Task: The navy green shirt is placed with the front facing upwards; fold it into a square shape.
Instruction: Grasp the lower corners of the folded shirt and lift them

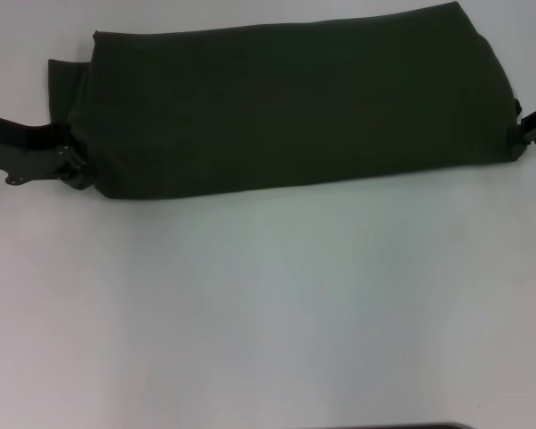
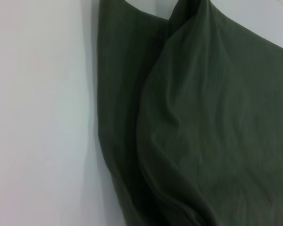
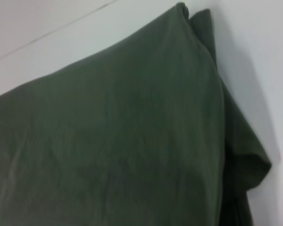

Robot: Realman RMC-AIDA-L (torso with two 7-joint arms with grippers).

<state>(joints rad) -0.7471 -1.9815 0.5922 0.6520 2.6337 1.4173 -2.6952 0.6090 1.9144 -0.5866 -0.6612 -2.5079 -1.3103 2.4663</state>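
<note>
- The large dark olive-green cotton shirt lies across the far part of the plain white table, folded into one long band that runs from the robot's left to its right, plain side up; no lettering shows.
- Its near edge slants slightly, sitting closer to the robot at the left end than at the right.
- At the left end a lower layer of the same cloth sticks out beyond the upper fold as a small flap lying flat on the table.
- The left gripper is at the near left corner of the band, its black arm reaching in from the left edge of the head view. The gripper touches the cloth there, but whether its fingers pinch the fabric or stand apart cannot be told.
- The right gripper is at the right end of the band, just at the cloth's edge; only a small black part of it shows, and the state of its fingers cannot be told either.
- The left wrist view shows rumpled green layers draped one over another beside bare white table.
- The right wrist view shows a smooth folded corner with a second layer peeking out beneath it.
- Nothing else lies near the shirt.
</note>
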